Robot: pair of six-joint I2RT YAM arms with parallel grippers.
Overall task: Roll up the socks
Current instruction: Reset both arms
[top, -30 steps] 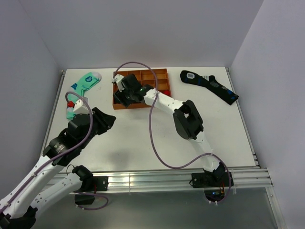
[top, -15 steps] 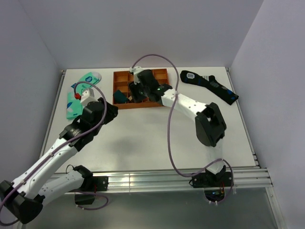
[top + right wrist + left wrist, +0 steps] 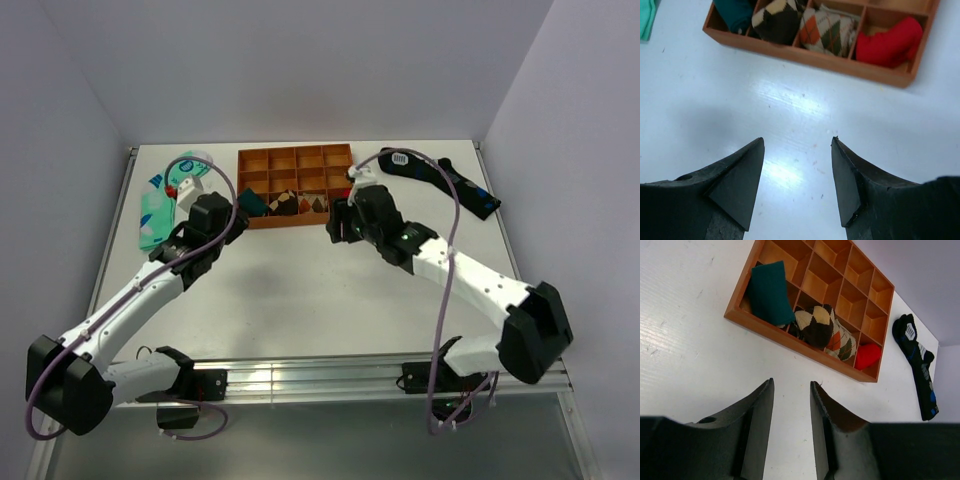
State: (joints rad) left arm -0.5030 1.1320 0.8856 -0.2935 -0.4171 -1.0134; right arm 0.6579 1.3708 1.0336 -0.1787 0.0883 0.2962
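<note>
Top external view: bench [image 3: 300, 290] with arms reaching toward the far edge. A mint-green sock [image 3: 158, 210] lies flat near the far-left corner, outside the task. The left claw [image 3: 791, 390] hangs high over bare bench just in front of the tray [image 3: 262, 223]. Its jaws are partly apart and bench surface shows between them, so it grips nothing. Left wrist view: the socks [image 3: 769, 292], dark teal, sit as one bundle in the tray's near-left corner compartment. The bundle stands proud of the walls and leans over the divider behind it. To its right in the same near row are a brown argyle roll [image 3: 816, 326], an orange argyle roll [image 3: 841, 341] and a red roll [image 3: 867, 356]. The remaining compartments in view look empty. The right claw [image 3: 797, 142] is spread wide and empty, over bare bench in front of the tray's near-right end. A black sock [image 3: 440, 178] lies flat at the far-right corner, untouched. Judgement: the rolling itself looks done and the bundle stowed, so the step in hand reads as release and clearance. Whether the roll is tight cannot be told from here. Next move likely calls for both claws to back off without clipping the tray's near wall. If the bundle needs seating, a light push down from the left claw would do.
</note>
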